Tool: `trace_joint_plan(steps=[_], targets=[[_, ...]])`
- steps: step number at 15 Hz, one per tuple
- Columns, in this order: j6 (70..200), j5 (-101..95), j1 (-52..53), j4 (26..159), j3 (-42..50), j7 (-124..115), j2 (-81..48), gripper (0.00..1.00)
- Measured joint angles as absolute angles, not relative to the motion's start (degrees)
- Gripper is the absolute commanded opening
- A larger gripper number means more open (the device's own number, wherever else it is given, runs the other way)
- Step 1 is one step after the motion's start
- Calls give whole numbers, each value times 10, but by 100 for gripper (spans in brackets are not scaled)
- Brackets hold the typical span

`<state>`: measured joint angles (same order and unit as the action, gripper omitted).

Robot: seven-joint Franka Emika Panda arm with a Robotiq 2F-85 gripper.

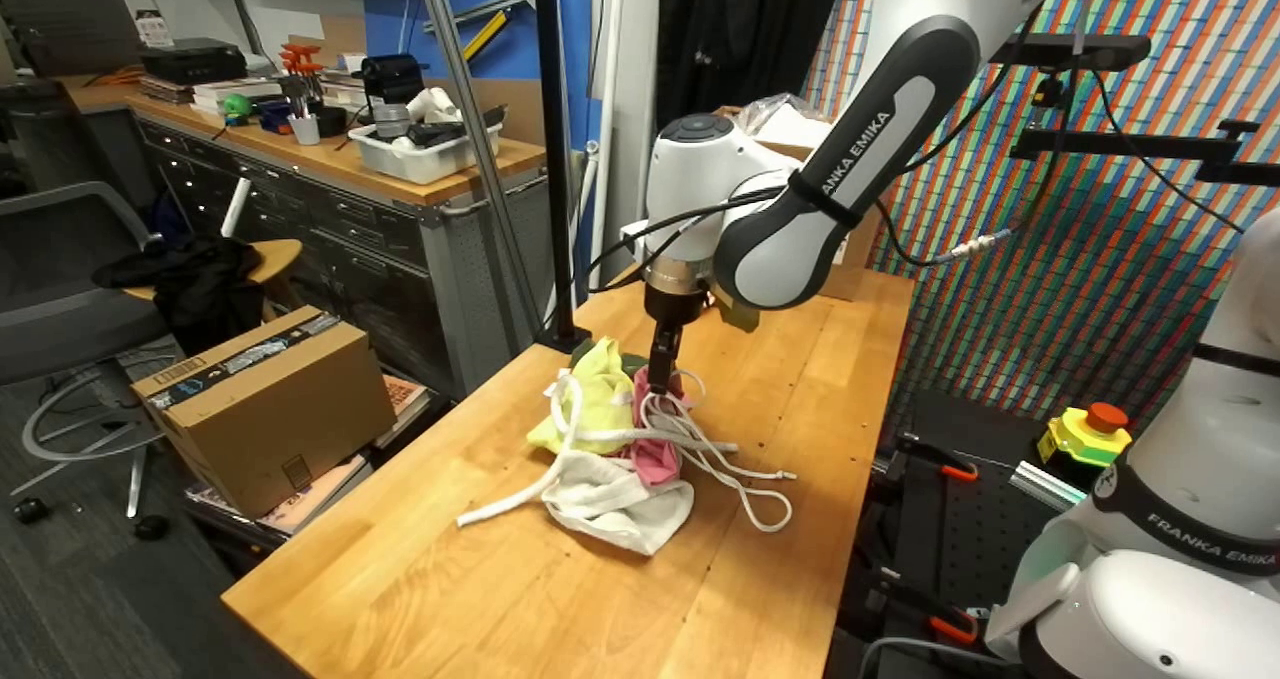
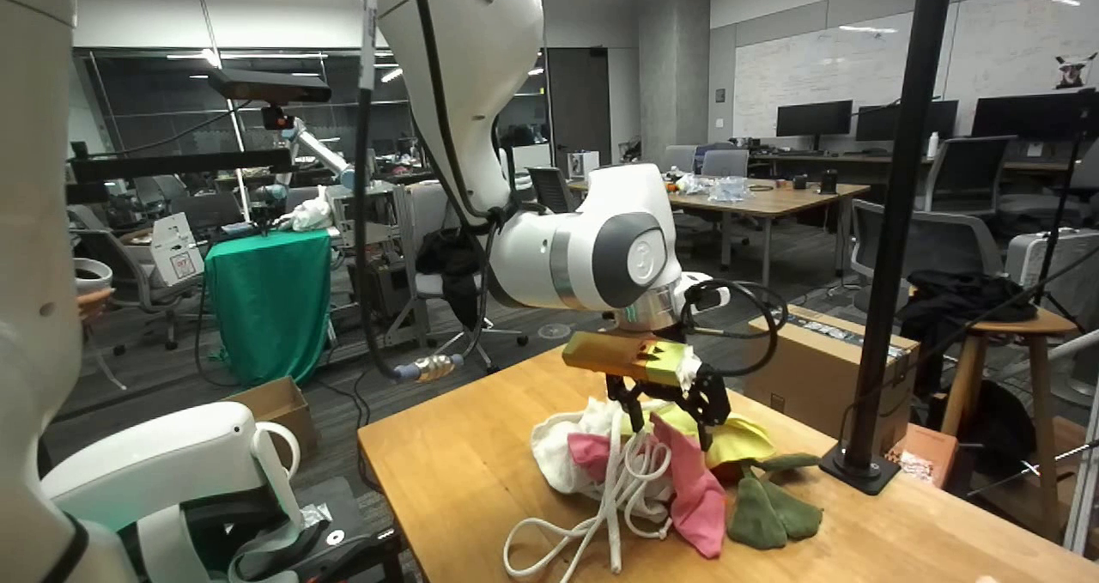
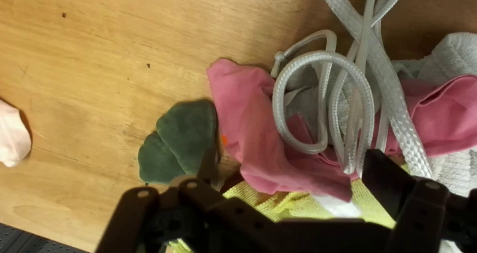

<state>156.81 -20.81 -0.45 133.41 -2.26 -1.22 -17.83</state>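
My gripper (image 3: 293, 161) is open, pointing down over a loose pile of cloths; it also shows in both exterior views (image 1: 657, 387) (image 2: 670, 433). Its black fingers stand apart around a pink cloth (image 3: 257, 133), also seen in an exterior view (image 2: 697, 497); I cannot tell whether they touch it. A white cord (image 3: 359, 78) lies looped over the pile, beside the right finger in the wrist view. A yellow cloth (image 1: 603, 399) lies under the gripper. A whitish cloth (image 1: 625, 509) lies in the pile. A dark green cloth (image 3: 186, 133) lies by the left finger.
The pile lies on a wooden table (image 1: 450, 569). A black pole (image 2: 871, 377) stands on the table's edge near the pile. A pale pink thing (image 3: 13, 133) shows at the wrist view's left edge. A cardboard box (image 1: 265, 409) and another white arm (image 1: 1180, 499) stand beside the table.
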Motion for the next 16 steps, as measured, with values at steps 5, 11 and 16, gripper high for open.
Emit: trace_joint_plan(steps=[5, 11, 16], targets=[[1568, -186, -4, 1321, -22, 14, -189, 35], [1568, -185, -4, 1316, -13, 20, -193, 4], [1571, -194, 8, 1309, 11, 20, -191, 5]])
